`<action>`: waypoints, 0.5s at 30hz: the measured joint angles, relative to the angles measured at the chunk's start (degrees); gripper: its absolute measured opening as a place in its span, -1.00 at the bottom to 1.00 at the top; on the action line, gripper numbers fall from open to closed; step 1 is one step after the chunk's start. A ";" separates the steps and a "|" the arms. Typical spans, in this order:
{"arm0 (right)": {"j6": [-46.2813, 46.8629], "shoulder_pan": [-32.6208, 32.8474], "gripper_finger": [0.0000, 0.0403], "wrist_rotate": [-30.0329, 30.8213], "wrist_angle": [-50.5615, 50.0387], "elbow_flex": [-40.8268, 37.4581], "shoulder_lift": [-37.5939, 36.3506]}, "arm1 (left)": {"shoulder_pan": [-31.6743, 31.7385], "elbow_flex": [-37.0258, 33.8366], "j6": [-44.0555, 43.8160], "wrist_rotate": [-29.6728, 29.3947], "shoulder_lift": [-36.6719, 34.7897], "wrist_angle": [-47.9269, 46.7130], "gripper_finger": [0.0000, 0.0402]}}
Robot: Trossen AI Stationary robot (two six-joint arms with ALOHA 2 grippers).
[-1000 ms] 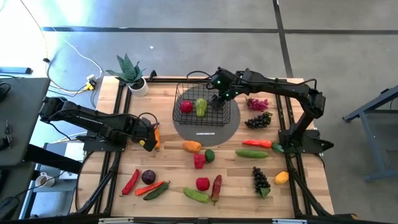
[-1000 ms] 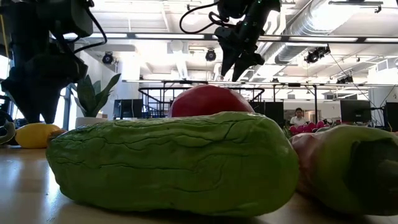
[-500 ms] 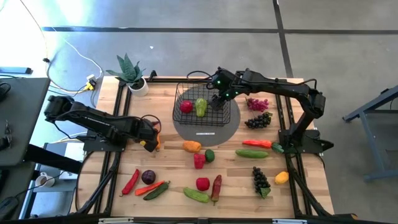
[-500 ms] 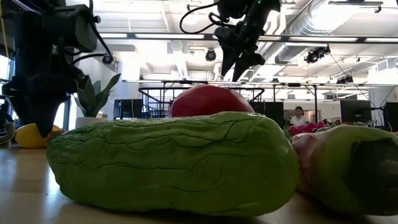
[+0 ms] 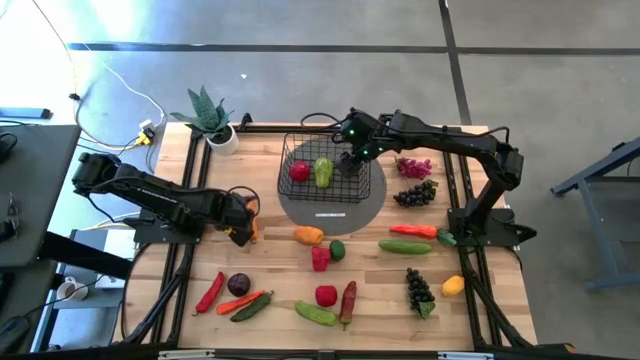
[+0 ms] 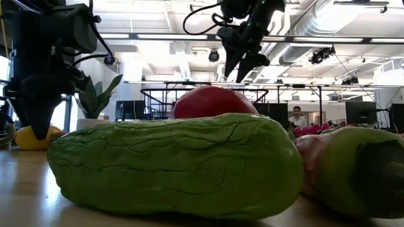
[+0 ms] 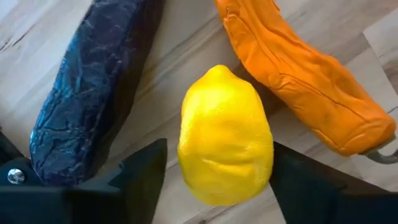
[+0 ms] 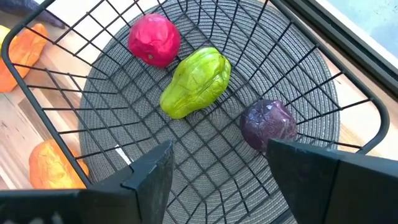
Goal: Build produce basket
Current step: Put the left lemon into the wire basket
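Observation:
A yellow lemon (image 7: 225, 134) lies on the table between a dark purple vegetable (image 7: 87, 93) and an orange pepper (image 7: 305, 87). My left gripper (image 5: 243, 226) is open and points down over it, one finger on each side of the lemon; I cannot tell whether they touch it. The black wire basket (image 5: 290, 150) stands on a grey round mat at the far middle. It holds a red fruit (image 8: 154, 38), a green pepper (image 8: 196, 81) and a purple onion (image 8: 268, 124). My right gripper (image 5: 350, 158) hangs open and empty above the basket's right part.
A potted plant (image 5: 212, 118) stands at the far left. Pink grapes (image 5: 413, 166) and dark grapes (image 5: 415, 192) lie right of the basket. Peppers, chillies, a cucumber (image 5: 404, 246), an onion (image 5: 239, 284) and more grapes (image 5: 418, 288) are scattered over the table's near half.
My left gripper has gone down over the lemon, so that its fingers now stand at the lemon's sides. The lemon has stayed where it was. My right gripper has kept still above the basket.

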 joint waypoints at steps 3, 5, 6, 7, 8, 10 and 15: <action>1.16 0.02 0.17 0.00 0.00 0.00 0.00 | -0.46 0.00 1.12 0.37 0.00 -0.03 0.05; 1.72 0.02 0.17 0.00 0.00 0.00 0.00 | -0.66 0.00 1.79 0.50 0.00 -0.05 -0.05; 2.00 0.02 0.17 0.00 -0.01 0.00 0.00 | -0.77 0.00 2.30 0.50 -0.01 -0.05 -0.10; 2.28 0.02 0.17 0.00 -0.01 0.00 0.00 | -0.89 0.00 2.83 0.51 -0.11 -0.06 -0.15; 2.64 0.02 0.17 0.00 0.00 0.00 0.00 | -0.91 0.00 3.36 0.55 -0.38 -0.14 -0.18; 3.24 0.02 0.17 -0.01 -0.01 0.00 0.00 | -0.93 0.00 4.28 0.55 -1.02 -0.23 -0.23; 5.03 0.51 0.17 0.00 0.07 0.00 0.00 | -0.93 0.02 5.28 0.26 -4.40 -0.51 -0.22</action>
